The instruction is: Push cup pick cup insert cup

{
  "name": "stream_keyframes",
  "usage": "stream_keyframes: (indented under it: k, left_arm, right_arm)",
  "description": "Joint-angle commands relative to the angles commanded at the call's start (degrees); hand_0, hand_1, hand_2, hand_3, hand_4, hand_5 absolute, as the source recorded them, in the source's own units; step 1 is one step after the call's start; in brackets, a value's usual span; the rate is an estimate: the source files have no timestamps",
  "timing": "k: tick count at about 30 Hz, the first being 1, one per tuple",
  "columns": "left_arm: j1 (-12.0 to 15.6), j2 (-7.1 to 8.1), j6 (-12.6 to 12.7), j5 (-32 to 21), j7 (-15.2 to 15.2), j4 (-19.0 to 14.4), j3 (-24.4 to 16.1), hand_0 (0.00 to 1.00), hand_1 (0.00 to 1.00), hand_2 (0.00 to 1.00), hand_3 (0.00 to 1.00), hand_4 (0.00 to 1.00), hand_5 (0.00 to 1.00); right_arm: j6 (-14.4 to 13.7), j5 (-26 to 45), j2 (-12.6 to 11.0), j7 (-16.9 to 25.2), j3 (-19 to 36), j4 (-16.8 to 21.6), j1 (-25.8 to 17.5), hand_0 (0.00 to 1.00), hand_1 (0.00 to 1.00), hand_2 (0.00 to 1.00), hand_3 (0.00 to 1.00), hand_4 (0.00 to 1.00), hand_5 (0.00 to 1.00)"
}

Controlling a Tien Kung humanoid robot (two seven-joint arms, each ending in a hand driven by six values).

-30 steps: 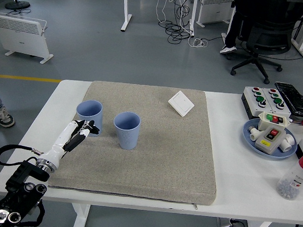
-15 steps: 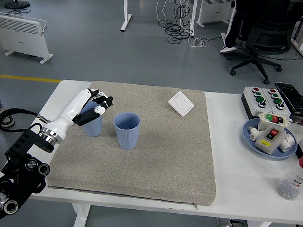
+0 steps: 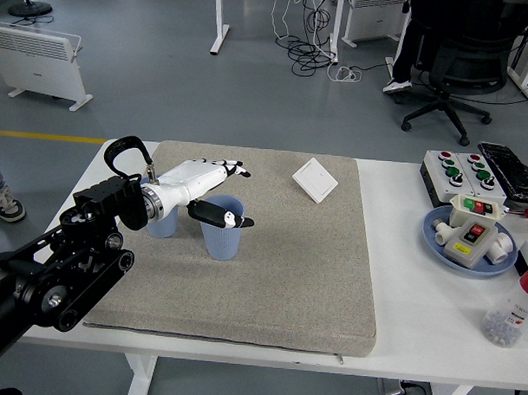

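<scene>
Two light blue cups stand on the left of the grey mat. The left cup is mostly hidden behind my left wrist. The right cup stands upright just beside it, its rim partly covered by my hand. My left hand, white with black fingertips, reaches in from the left over both cups. Its fingers are spread toward the far side and its thumb lies across the right cup's rim. It holds nothing. My right hand is out of view.
A white switch plate lies at the mat's far right. On the table's right side are a button box, a black device, a blue plate with parts, and a bottle. An office chair stands beyond.
My left arm has risen and swung right. The hand went from beside the left cup to above both cups, with the thumb now over the right cup. The cups have not moved.
</scene>
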Motion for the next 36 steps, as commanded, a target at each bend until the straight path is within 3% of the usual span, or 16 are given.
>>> stream_keyframes:
  k: [4, 8, 11, 12, 17, 18, 23, 24, 29, 30, 35, 36]
  left_arm:
    - [-1.5, -1.02, -2.9, 1.3, 1.0, 2.3, 1.0, 0.961, 0.950, 0.998, 0.941, 0.941, 0.473]
    - [-1.6, -1.63, -5.2, 4.3, 2.4, 2.5, 0.6, 0.962, 0.963, 0.998, 0.948, 0.924, 0.433]
    - [-1.6, -1.77, -5.3, 5.0, 2.5, 2.6, 0.8, 0.962, 0.963, 0.998, 0.948, 0.924, 0.433]
    - [-1.8, -1.86, -5.1, 5.2, 2.4, 2.9, 0.9, 0.968, 0.963, 0.998, 0.953, 0.876, 0.354]
    - [-2.6, -2.45, -4.4, 5.3, 2.0, 4.7, 0.9, 0.968, 0.963, 0.998, 0.953, 0.876, 0.354]
    - [-2.8, -2.60, -4.3, 5.2, 1.9, 5.1, 0.8, 0.934, 0.945, 0.998, 0.944, 0.777, 0.218]
    - [-3.4, -3.11, -4.3, 4.8, 1.5, 6.4, 1.1, 0.934, 0.945, 0.998, 0.944, 0.777, 0.218]
    - [-3.5, -3.18, -4.4, 4.8, 1.4, 6.6, 1.2, 0.850, 0.899, 0.998, 0.934, 0.702, 0.131]
    - [-3.9, -3.37, -5.5, 5.3, 1.8, 7.4, 1.7, 0.850, 0.899, 0.998, 0.934, 0.702, 0.131]
    - [-4.0, -3.37, -5.7, 5.3, 2.0, 7.5, 1.8, 0.713, 0.841, 0.977, 0.921, 0.672, 0.115]
    - [-4.2, -3.45, -6.0, 5.5, 2.3, 7.8, 1.8, 0.713, 0.841, 0.977, 0.921, 0.672, 0.115]
    - [-4.2, -3.46, -6.0, 5.6, 2.3, 7.9, 1.8, 0.563, 0.763, 0.966, 0.868, 0.650, 0.090]
  right_arm:
    - [0.0, 0.0, -0.1, 0.0, -0.1, 0.0, 0.0, 0.696, 0.600, 0.620, 0.544, 0.108, 0.431]
    - [0.0, 0.0, -0.2, -0.1, -0.2, 0.0, 0.0, 0.696, 0.600, 0.619, 0.545, 0.109, 0.430]
    - [-0.1, 0.0, -0.2, -0.1, -0.2, 0.0, 0.0, 0.696, 0.600, 0.619, 0.545, 0.109, 0.430]
    - [-0.1, 0.0, -0.2, -0.1, -0.2, 0.0, 0.0, 0.696, 0.595, 0.619, 0.545, 0.109, 0.429]
    - [-0.1, -0.2, -0.2, -0.1, -0.3, 0.0, 0.0, 0.696, 0.595, 0.619, 0.545, 0.109, 0.429]
    - [-0.2, -0.2, -0.2, -0.1, -0.3, 0.0, 0.0, 0.697, 0.594, 0.618, 0.544, 0.109, 0.429]
    - [-0.2, -0.2, -0.2, -0.1, -0.3, 0.0, 0.1, 0.697, 0.594, 0.618, 0.544, 0.109, 0.429]
    - [-0.2, -0.2, -0.2, -0.1, -0.3, 0.0, 0.1, 0.697, 0.595, 0.617, 0.544, 0.109, 0.429]
    - [-0.2, -0.1, -0.2, 0.0, -0.3, 0.0, 0.2, 0.697, 0.595, 0.617, 0.544, 0.109, 0.429]
    - [-0.2, -0.1, -0.2, 0.0, -0.3, 0.0, 0.2, 0.697, 0.593, 0.617, 0.544, 0.110, 0.427]
    - [-0.2, -0.1, -0.3, 0.0, -0.3, 0.0, 0.2, 0.697, 0.593, 0.617, 0.544, 0.110, 0.427]
    - [-0.3, -0.1, -0.3, 0.0, -0.3, 0.0, 0.2, 0.697, 0.593, 0.614, 0.544, 0.110, 0.427]
